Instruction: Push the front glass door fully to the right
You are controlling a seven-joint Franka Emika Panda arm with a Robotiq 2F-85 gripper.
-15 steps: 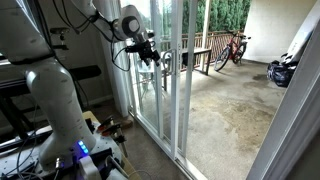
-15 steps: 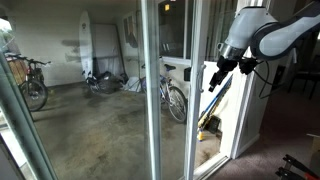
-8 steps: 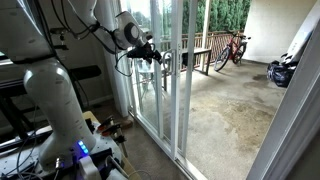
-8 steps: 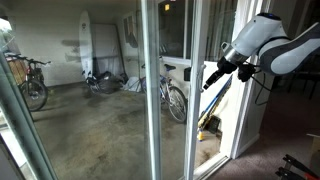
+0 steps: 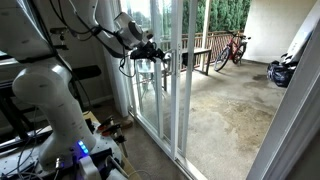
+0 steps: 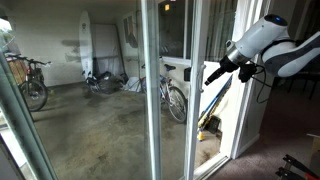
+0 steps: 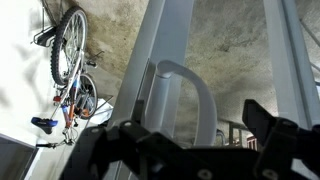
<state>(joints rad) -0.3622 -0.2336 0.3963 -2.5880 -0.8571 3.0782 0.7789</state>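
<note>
One robot arm point(image 5: 50, 90), one gripper point(image 5: 162, 60), one front glass door point(image 7: 165, 25), one loop handle point(image 7: 200, 85), two bikes in an exterior view, bike at the edge point(image 6: 30, 88), bike in the middle point(image 6: 172, 98), one surfboard point(image 6: 88, 45)

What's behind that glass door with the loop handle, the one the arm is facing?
Behind the front glass door lies a concrete patio floor, with a bicycle beside a white wall. The door's white frame and the gripper hide part of it.

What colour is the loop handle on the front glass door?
White loop handle, matching the front glass door frame; clearest in the wrist view.
</note>
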